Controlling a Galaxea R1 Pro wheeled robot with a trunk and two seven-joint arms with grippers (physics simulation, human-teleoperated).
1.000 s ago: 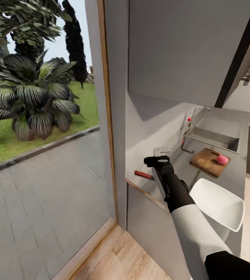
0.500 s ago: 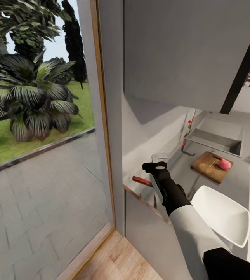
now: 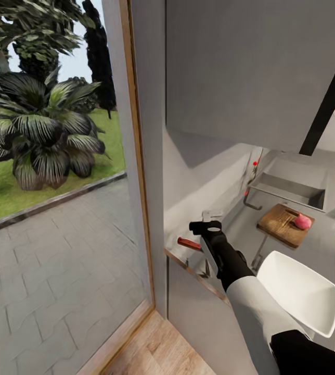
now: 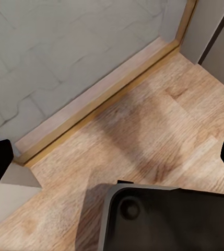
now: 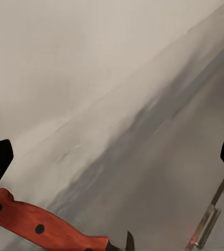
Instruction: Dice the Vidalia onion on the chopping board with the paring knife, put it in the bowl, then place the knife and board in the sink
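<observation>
The paring knife [image 3: 188, 243] lies near the end of the grey countertop [image 3: 235, 229], its reddish handle [image 5: 38, 225] showing in the right wrist view. My right gripper [image 3: 208, 221] hovers just above and beside it, open [image 5: 112, 162], with nothing between its fingers. Farther along, the pinkish onion [image 3: 303, 222] rests on the brown chopping board [image 3: 279, 225], in front of the sink [image 3: 292, 188]. The white bowl [image 3: 298, 291] stands on the countertop near my right forearm. My left gripper [image 4: 112, 162] is open above the wooden floor.
A large glass door [image 3: 58, 182] with a wooden frame [image 3: 139, 172] borders the counter's end, with garden plants outside. A grey wall cabinet [image 3: 250, 67] hangs above the counter. The tap [image 3: 250, 182] with a red dot rises by the sink. My dark base [image 4: 169, 219] is over the floor.
The head view has swung slightly, shifting the whole scene. My right gripper has sunk a little and stays beside the knife. The knife, board, onion and bowl have not moved.
</observation>
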